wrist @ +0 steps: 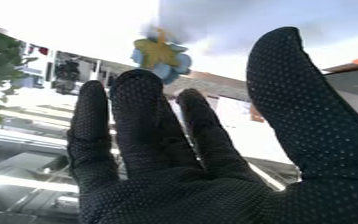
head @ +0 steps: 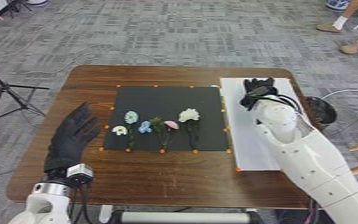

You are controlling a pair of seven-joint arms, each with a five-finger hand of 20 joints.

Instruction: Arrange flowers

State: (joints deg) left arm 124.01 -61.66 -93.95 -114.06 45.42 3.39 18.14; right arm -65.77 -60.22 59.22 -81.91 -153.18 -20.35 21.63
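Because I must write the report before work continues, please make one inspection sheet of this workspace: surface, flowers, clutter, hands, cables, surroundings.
Surface: brown wooden table bearing a black mat and, to its right, a white sheet.
Flowers: on the mat, a pale blue flower, small white flower, blue flower, pink flower and large white flower; a blue-and-yellow flower near the right hand's fingertips, contact unclear.
Clutter: nothing seen.
Hands: left hand open at the table's left side; right hand open over the white sheet.
Cables: black cables at the right wrist; a thin white cable beyond the table's right edge.
Surroundings: grey carpet; black tripod at left.
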